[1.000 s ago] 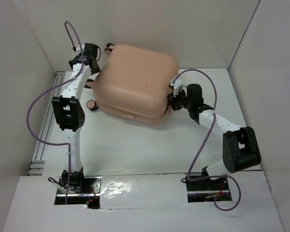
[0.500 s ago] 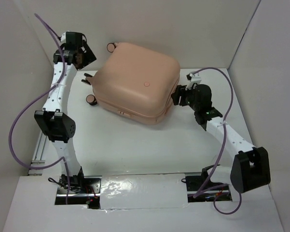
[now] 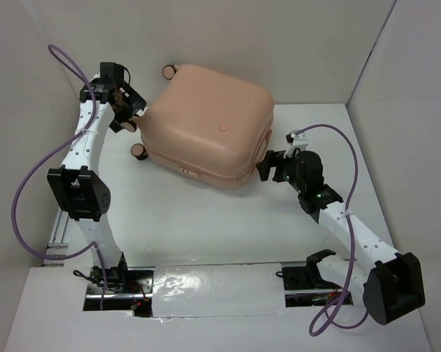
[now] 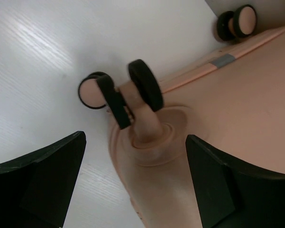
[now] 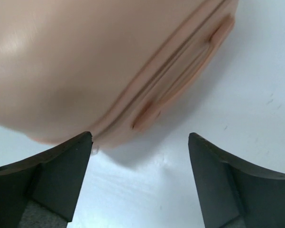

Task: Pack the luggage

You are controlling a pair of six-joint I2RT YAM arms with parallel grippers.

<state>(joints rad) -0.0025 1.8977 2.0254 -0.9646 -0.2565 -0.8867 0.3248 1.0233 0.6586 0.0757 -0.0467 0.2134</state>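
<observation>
A shut pink suitcase (image 3: 209, 125) is seen lying flat on the white tabletop (image 3: 205, 220) — with a tool on each side of it.

The suitcase is set toward the far side of the tabletop and turned a little at an angle, with its small dark wheels (image 3: 138, 152) at the left end. The left tool (image 3: 130, 117) is held by that wheel end with its fingers spread wide apart. In the left wrist view, two wheels on a pink stem are seen between the fingers, and nothing is pinched. The right tool (image 3: 263, 167) is held just beside the right end of the suitcase, with its fingers spread wide too — nothing is gripped. In the right wrist view, a rounded corner of the suitcase and its flat side handle (image 5: 180, 71) are seen just past the fingers.
</observation>
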